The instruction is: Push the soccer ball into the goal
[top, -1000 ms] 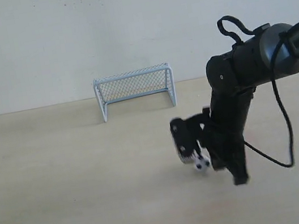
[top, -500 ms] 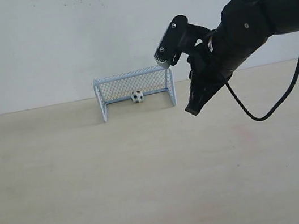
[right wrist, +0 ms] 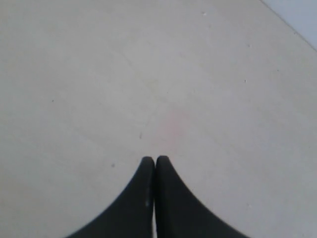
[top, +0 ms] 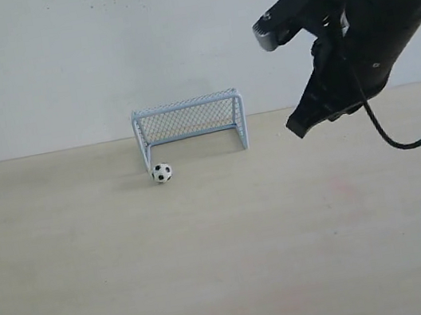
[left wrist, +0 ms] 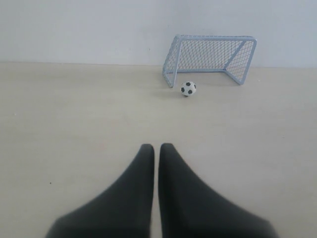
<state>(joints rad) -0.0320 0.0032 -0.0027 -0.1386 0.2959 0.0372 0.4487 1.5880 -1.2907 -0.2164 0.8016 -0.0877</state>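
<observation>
Finds the ball (top: 161,173) on the table (top: 119,286), just near of the left post of the goal (top: 188,118) and outside its mouth; cannot tell whether touching the post. Places the goal at the far side of the table, close to the wall, mouth facing near. Holds the right gripper (top: 299,126) raised above the table, right of the goal, well apart from the ball, clenched on nothing. Shows the left gripper (left wrist: 156,148) in its wrist view only, clenched and empty too, pointing toward ball and goal, well apart from both.
</observation>
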